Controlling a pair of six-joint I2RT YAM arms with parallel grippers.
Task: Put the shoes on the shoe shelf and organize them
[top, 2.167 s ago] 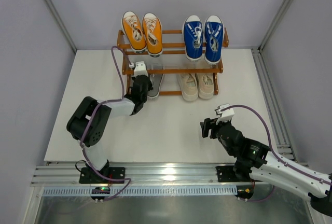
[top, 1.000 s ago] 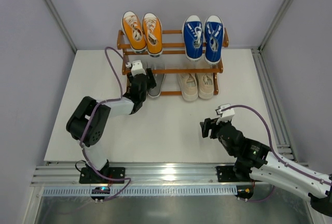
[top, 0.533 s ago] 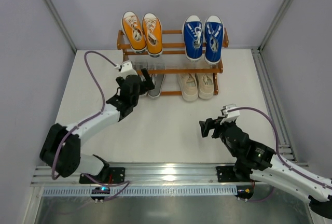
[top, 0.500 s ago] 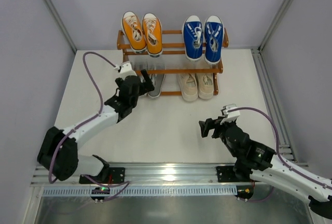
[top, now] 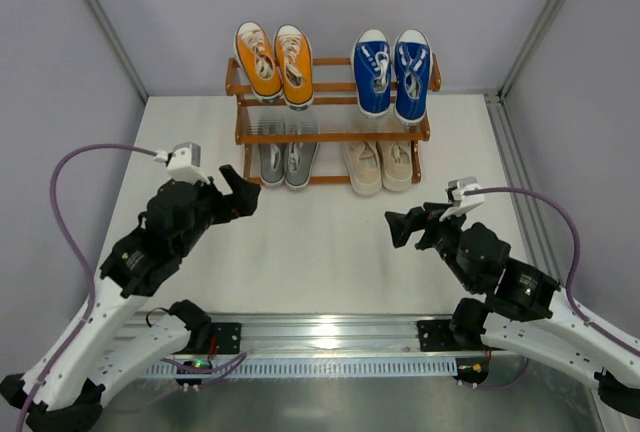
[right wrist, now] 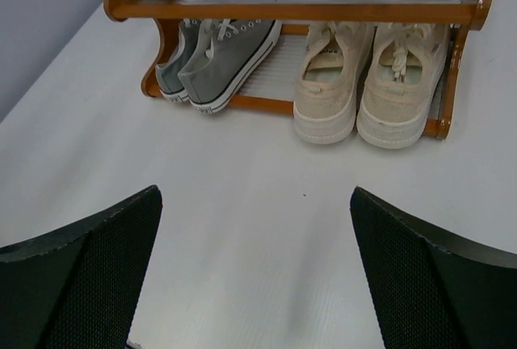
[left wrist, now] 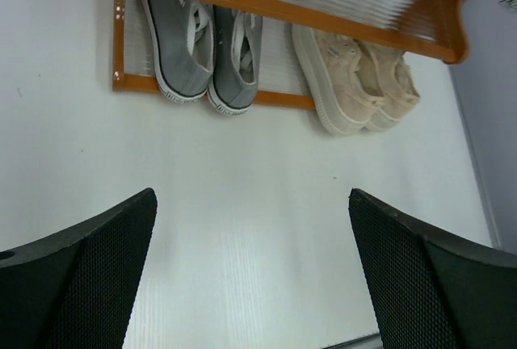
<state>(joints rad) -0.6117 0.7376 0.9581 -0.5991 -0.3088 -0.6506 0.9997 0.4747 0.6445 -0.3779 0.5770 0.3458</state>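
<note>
Grey sneakers (right wrist: 222,62), cream sneakers (right wrist: 331,82) on shelf (right wrist: 299,11)

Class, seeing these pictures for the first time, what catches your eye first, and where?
Bright orange canvas sneakers and blue white-capped canvas sneakers top the orange-brown wooden shoe shelf at the back. Below sit grey canvas sneakers and cream canvas sneakers; the left gripper and right gripper hang open, empty, in front.
</note>
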